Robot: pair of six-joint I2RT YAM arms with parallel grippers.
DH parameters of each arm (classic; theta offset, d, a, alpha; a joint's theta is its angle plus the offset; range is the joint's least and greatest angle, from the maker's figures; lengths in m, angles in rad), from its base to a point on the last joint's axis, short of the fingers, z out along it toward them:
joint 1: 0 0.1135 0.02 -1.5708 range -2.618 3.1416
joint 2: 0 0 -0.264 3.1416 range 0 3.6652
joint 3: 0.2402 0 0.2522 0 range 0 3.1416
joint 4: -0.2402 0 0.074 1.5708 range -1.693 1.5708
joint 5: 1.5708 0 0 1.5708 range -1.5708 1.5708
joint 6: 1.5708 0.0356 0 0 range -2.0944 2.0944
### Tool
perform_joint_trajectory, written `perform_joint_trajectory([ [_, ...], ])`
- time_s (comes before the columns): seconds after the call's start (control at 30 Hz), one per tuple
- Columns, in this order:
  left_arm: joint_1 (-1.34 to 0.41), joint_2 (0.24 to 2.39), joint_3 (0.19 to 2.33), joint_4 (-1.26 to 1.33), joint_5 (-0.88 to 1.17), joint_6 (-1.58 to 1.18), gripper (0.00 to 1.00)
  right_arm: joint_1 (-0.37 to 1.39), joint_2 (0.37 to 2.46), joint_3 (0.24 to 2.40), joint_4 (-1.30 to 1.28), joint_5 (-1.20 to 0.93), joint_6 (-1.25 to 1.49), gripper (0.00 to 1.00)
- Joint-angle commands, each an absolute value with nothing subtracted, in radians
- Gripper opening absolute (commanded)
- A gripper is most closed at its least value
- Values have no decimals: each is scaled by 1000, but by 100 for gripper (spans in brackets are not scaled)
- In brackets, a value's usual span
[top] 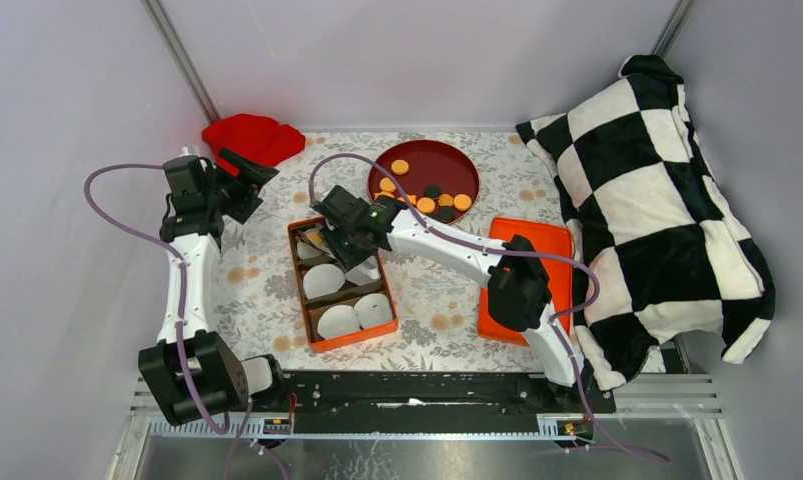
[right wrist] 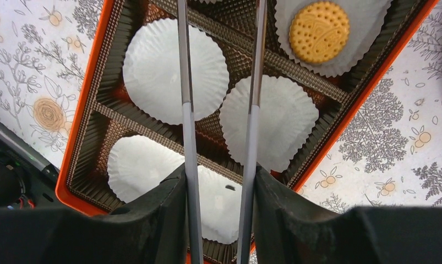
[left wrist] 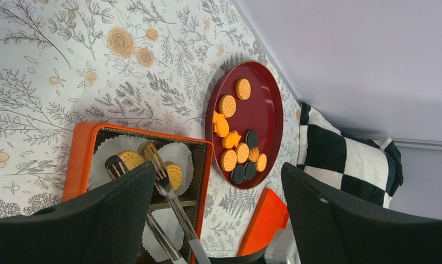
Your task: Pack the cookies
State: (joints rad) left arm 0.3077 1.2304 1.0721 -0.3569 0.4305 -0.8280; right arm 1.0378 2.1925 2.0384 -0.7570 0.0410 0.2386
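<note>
**Floral worktop [top: 432,290]: cookies split between tray and box**

Most cookies [left wrist: 228,105] lie on the round red tray [top: 439,160] at the far side, orange with a few black. Two more sit in white paper cups [right wrist: 174,77] in the end compartment of the orange box [left wrist: 74,159] nearest the tray. The right tool [right wrist: 218,176] is easing open on metal tongs [right wrist: 187,126], whose tips reach over those two cups. The left tool [left wrist: 217,168] hangs released, jaws wide, left of the box. An orange lid [top: 537,245] lies beside a checkered pillow [top: 657,210].
</note>
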Motion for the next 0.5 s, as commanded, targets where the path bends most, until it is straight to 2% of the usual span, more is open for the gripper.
perform_joint_trajectory([
  [0.0, 316, 1216, 1050, -300, 473, -801, 88, 1035, 2184, 2106, -729, 57, 221, 48],
  [0.13, 316, 1206, 1042, -286, 485, -798, 89, 1035, 2184, 2117, -729, 67, 214, 48],
  [0.23, 316, 1202, 1037, -277, 499, -795, 89, 1035, 2187, 2118, -731, 77, 212, 54],
  [0.47, 317, 1193, 1038, -275, 517, -786, 89, 1035, 2165, 2109, -731, 129, 213, 53],
])
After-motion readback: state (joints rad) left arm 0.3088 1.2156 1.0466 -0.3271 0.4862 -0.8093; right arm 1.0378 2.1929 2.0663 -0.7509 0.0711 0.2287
